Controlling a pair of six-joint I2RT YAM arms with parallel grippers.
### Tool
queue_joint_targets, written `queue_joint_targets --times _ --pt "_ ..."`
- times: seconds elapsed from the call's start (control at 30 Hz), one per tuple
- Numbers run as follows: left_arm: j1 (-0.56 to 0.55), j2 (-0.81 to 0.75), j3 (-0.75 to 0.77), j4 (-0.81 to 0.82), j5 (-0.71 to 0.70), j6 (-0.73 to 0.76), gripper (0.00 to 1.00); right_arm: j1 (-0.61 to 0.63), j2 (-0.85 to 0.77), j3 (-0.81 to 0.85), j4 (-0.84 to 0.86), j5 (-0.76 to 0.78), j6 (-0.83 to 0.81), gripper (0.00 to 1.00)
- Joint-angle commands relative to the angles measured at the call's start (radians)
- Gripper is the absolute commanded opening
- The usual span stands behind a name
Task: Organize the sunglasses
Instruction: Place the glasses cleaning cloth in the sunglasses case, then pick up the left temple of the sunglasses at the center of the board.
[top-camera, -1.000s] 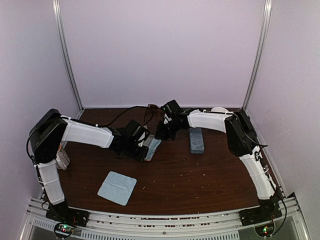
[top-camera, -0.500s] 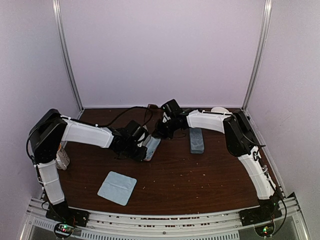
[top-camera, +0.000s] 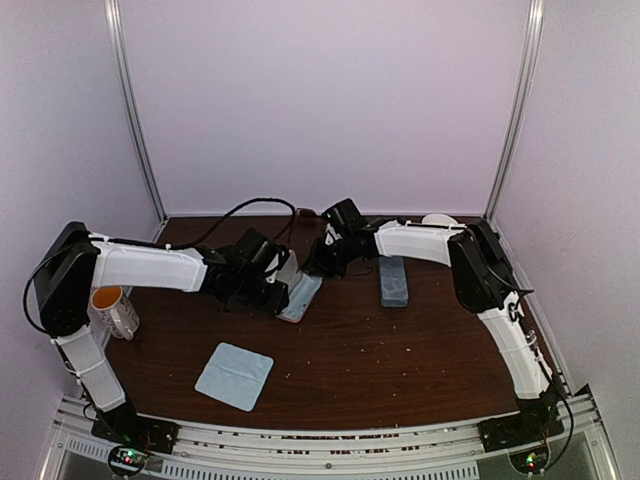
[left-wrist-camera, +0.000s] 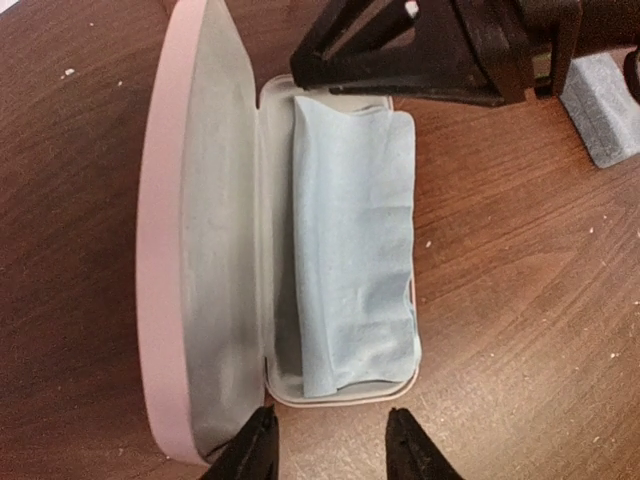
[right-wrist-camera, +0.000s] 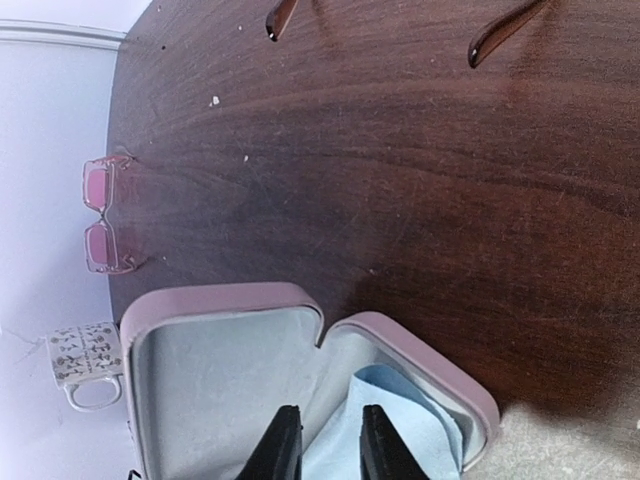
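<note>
While both hands hang slightly parted, gripping nothing, left hand (left-wrist-camera: 330, 440) at the near end of the open pink case (left-wrist-camera: 160, 250), right hand (right-wrist-camera: 325, 435) at its far end, thin-framed sunglasses (right-wrist-camera: 100, 215) sit at the tabletop (right-wrist-camera: 400, 150) wall edge, apart from the lid.

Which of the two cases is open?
The pink case, lid swung back and a light-blue cloth lying inside it. The grey-blue case, to its right in the top view, lies shut.

A dark wood-grain tabletop (top-camera: 400, 350) spreads beneath the fingers (left-wrist-camera: 255, 455); beyond them rise pale lilac walls (top-camera: 320, 100) with two silver corner posts (top-camera: 135, 110).
</note>
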Motion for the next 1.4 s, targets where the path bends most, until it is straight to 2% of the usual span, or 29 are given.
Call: queue_joint_targets --times 0.0,0.37,0.67,0.97,1.13,1.37 --pt "-0.009 -0.071 -0.013 -0.002 -0.006 0.006 0.41 -0.006 -0.102 -0.052 0.035 0.017 -0.042 0.23" --pt "-0.016 -0.236 0.038 -0.09 -0.079 0.121 0.43 -0.021 -0.309 -0.25 0.067 0.079 -0.13 0.34" --pt "-0.013 -0.277 0.145 -0.181 -0.111 0.248 0.45 -0.025 -0.478 -0.456 0.113 0.134 -0.165 0.39" --pt "0.074 -0.328 0.157 -0.209 -0.126 0.35 0.5 -0.025 -0.561 -0.663 0.235 0.133 -0.109 0.51" --pt "0.165 -0.333 0.157 -0.21 -0.031 0.369 0.54 -0.022 -0.552 -0.726 0.322 0.095 -0.058 0.54" --pt "0.259 -0.306 0.11 -0.088 0.253 0.321 0.5 -0.002 -0.49 -0.714 0.381 0.039 0.0 0.53"
